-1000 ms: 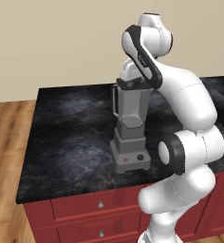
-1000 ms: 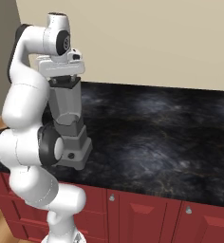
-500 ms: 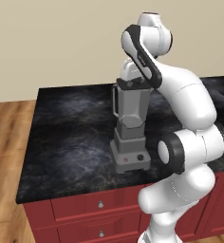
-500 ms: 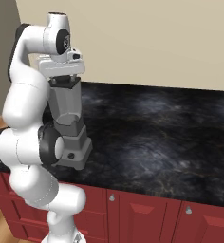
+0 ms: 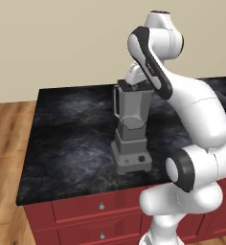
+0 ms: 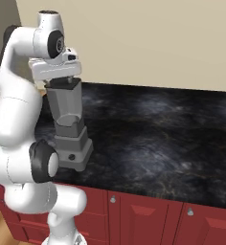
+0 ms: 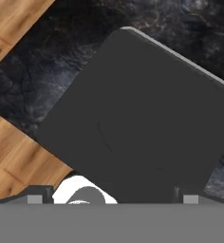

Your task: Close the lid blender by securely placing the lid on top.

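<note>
The blender (image 5: 131, 129) is standing near the counter's (image 5: 72, 139) front edge — the lid (image 7: 133, 118) is sitting on its rim, the gripper (image 6: 62, 82) open just above.

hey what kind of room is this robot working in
Most likely a kitchen, a rendered one: a grey countertop blender stands on a dark marbled stone counter, with red cabinet drawers below and a wood plank floor beside it.
</note>
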